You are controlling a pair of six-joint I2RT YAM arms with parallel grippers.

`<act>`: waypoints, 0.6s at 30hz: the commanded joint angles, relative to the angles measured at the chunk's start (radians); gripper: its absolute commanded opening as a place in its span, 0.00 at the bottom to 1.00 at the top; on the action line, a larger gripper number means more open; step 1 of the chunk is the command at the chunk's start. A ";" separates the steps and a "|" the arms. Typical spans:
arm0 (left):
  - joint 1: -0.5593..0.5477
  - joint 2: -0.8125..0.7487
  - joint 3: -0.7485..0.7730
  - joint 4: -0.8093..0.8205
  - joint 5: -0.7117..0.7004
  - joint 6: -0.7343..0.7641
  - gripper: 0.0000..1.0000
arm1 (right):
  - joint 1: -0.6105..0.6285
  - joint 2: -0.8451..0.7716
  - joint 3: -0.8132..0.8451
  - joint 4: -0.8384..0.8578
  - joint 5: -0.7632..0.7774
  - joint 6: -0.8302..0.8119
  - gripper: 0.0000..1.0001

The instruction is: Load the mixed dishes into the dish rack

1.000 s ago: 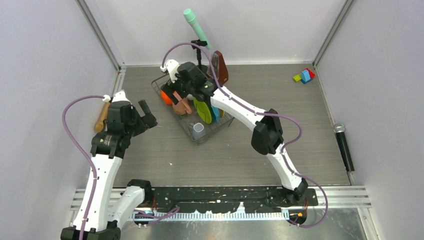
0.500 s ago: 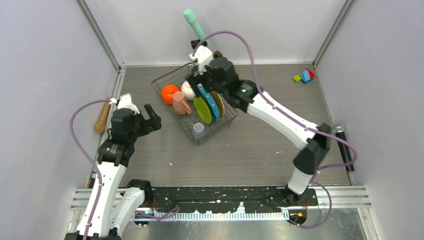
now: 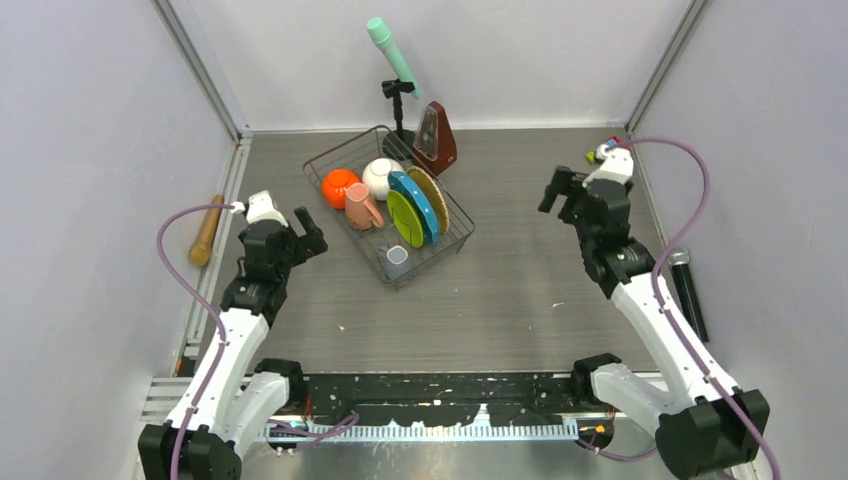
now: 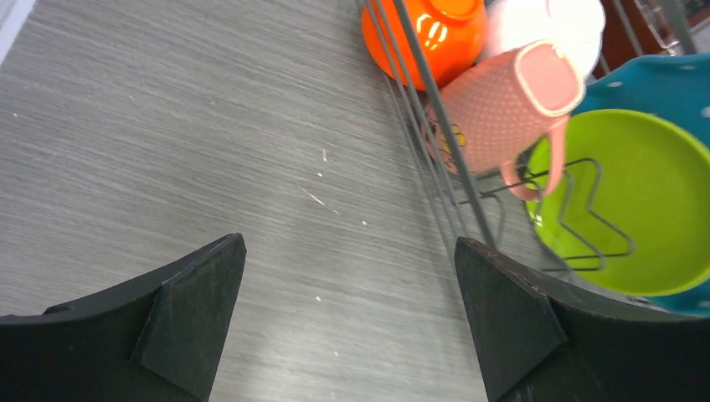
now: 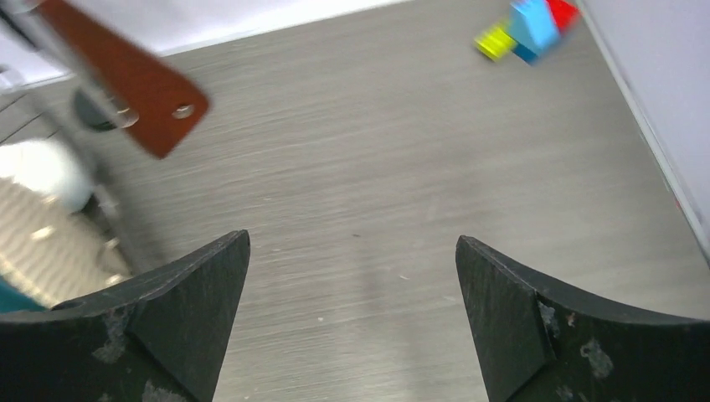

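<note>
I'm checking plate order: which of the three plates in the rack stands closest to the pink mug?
The lime green plate, right beside the pink mug; the blue plate and then the yellow plate stand beyond it.

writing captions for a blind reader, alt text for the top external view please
A black wire dish rack holds an orange bowl, white bowl, pink mug, grey mug and three upright plates. Both arms are apart from it, left claw and right claw open and empty.

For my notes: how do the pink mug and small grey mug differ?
The pink mug is bigger than the small grey mug. The pink mug tilts beside the orange bowl; the small grey mug stands upside down at the rack's near end. Both sit inside the dish rack.
</note>
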 commanded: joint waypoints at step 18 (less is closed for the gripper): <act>0.004 0.233 -0.344 0.859 -0.214 0.350 0.90 | -0.171 0.124 -0.505 0.667 0.180 0.076 1.00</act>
